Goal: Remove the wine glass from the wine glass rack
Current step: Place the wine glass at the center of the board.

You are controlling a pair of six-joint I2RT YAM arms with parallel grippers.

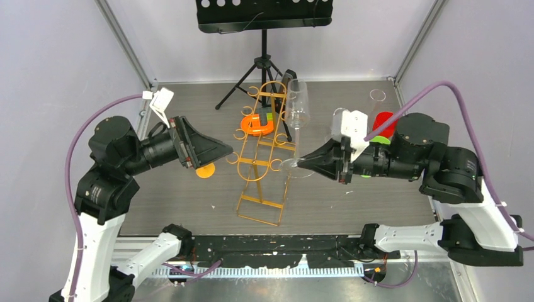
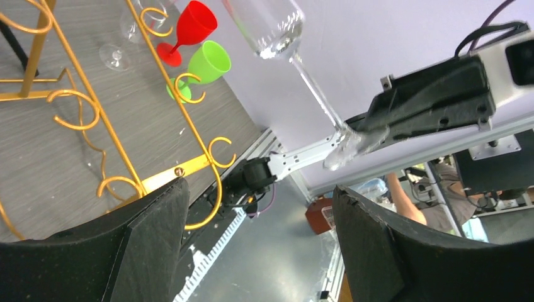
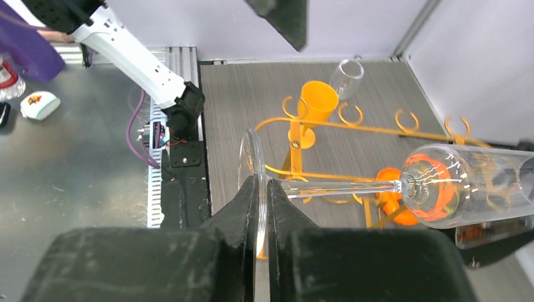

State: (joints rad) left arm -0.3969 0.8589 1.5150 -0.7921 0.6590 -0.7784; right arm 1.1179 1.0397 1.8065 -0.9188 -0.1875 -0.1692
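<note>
The gold wire wine glass rack [image 1: 261, 157] stands mid-table. A clear wine glass [image 1: 298, 104] is in the air just right of the rack's right rail, bowl to the far side, stem slanting toward my right gripper [image 1: 301, 162]. That gripper is shut on the glass's round foot [image 3: 252, 182]; the stem [image 3: 340, 187] and bowl [image 3: 466, 185] stick out sideways from it. In the left wrist view the glass [image 2: 271, 25] hangs apart from the rack's hooks [image 2: 82, 107]. My left gripper [image 1: 225, 151] is open and empty at the rack's left side, its fingers [image 2: 151, 239] wide apart.
A black tripod music stand [image 1: 264, 63] stands behind the rack. An orange U-shaped thing lies behind the rack's rails and an orange disc [image 1: 205, 170] shows by my left gripper. Red [image 1: 383, 123] and green [image 1: 378, 139] plastic glasses and a clear one [image 1: 376, 96] are at the right.
</note>
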